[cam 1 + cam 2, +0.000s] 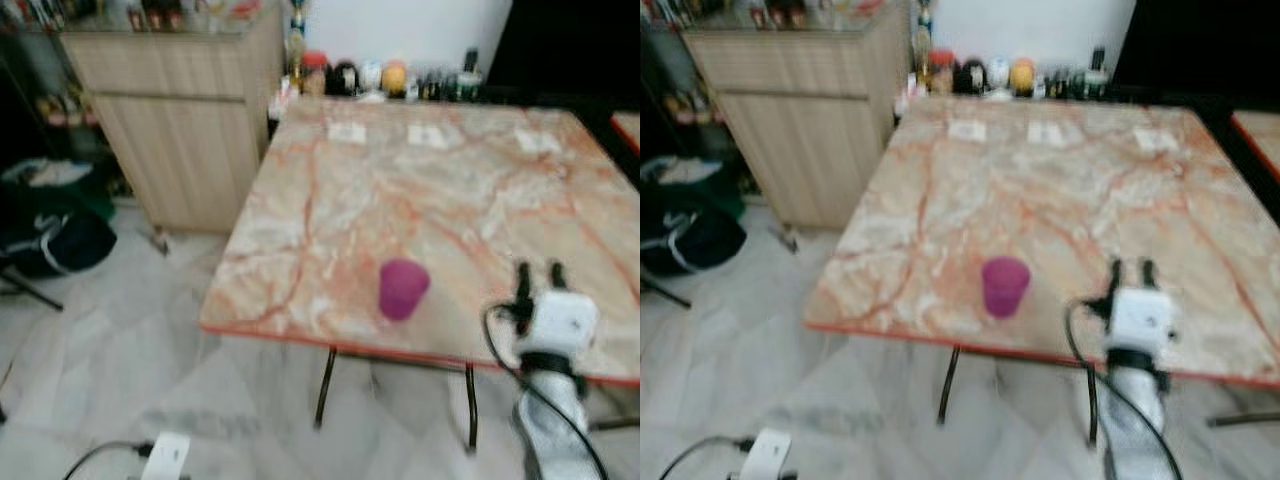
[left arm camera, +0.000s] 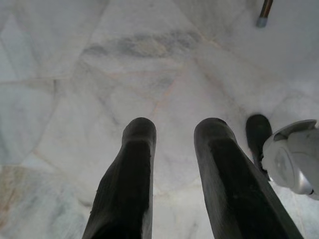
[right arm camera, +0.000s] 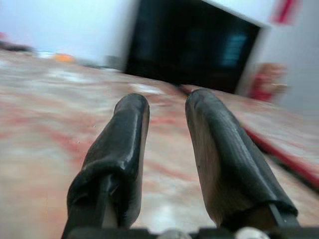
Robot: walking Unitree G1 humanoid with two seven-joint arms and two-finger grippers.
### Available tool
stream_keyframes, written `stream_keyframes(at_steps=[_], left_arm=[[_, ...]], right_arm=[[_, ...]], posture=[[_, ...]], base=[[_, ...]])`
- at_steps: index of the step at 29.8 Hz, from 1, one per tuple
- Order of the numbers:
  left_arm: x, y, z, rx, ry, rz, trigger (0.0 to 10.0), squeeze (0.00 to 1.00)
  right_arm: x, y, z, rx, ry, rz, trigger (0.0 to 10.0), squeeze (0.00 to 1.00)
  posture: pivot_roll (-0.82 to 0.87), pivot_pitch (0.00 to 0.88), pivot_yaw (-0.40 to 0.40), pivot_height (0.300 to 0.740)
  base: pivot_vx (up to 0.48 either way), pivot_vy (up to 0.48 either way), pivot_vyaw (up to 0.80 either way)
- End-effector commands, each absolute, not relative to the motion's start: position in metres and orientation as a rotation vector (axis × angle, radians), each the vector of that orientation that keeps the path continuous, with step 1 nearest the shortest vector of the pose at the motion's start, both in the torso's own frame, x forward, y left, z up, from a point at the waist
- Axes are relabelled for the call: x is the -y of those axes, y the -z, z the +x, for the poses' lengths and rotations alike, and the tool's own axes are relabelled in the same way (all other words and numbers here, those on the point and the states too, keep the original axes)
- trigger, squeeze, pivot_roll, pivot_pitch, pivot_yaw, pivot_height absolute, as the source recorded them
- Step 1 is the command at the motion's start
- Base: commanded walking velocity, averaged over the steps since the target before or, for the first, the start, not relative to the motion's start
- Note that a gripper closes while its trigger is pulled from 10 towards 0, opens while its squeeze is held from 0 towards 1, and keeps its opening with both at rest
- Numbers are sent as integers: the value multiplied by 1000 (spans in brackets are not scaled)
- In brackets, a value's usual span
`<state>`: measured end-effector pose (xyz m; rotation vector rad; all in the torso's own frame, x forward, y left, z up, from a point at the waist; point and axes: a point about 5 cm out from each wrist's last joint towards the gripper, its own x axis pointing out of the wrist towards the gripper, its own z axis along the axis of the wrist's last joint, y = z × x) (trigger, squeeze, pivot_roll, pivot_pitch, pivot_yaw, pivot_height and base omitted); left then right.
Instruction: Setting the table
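While purple cup (image 1: pixel 403 288) stands upright near table (image 1: pixel 420 200) edge, right gripper (image 1: pixel 540 272) beside it, jaws apart, empty; left gripper (image 2: pixel 174 174) jaws apart.

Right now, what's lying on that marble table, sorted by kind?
Purple cup: 1
White paper slips, blurry, along the far side of the marble table: 3 ()
Total: 4
The jars and bottles at the far edge are too blurred to count. The right claw hovers empty over the near edge.
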<state>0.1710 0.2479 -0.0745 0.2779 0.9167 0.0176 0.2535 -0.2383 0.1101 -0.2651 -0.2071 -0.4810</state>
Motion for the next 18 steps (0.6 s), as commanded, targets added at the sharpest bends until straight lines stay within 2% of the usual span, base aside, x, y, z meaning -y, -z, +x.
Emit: stream_keyframes(at_steps=[1, 3, 4, 8, 12, 13, 15, 16, 18], left_arm=[[-247, 74, 172, -911, -5, 278, 10000, 0], [-248, 74, 172, -909, -4, 277, 10000, 0], [-248, 74, 172, -909, -4, 277, 10000, 0], [-247, 73, 174, -900, -8, 269, 10000, 0], [-240, 74, 177, -893, 3, 271, 10000, 0], [-237, 74, 178, -889, 9, 271, 10000, 0], [-235, 74, 179, -886, 11, 271, 10000, 0], [-235, 74, 179, -886, 11, 271, 10000, 0], [-233, 74, 179, -882, 11, 271, 10000, 0]], right_arm=[[259, -109, 243, 173, 622, -261, 10000, 0], [275, -97, 232, 96, 742, -218, 10000, 0], [275, -97, 232, 96, 742, -218, 10000, 0], [304, -78, 202, -64, 1033, -231, 10000, 0], [309, -61, 191, -158, 1115, -153, 10000, 0], [305, -39, 190, -271, 1091, -36, 10000, 0], [298, -19, 189, -364, 1061, 91, 10000, 0], [298, -19, 189, -364, 1061, 91, 10000, 0], [286, 10, 188, -551, 972, 115, 10000, 0]], posture=[[55, 0, -29, 740], [52, 0, -32, 740], [52, 0, -32, 740], [59, 0, -41, 740], [54, 0, -42, 740], [54, 0, -42, 740], [54, 0, -42, 740], [54, 0, -42, 740], [53, 0, -42, 740]], base=[[0, 0, 0], [0, 0, 0], [0, 0, 0], [0, 0, 0], [0, 0, 0], [0, 0, 0], [0, 0, 0], [0, 0, 0], [0, 0, 0]])
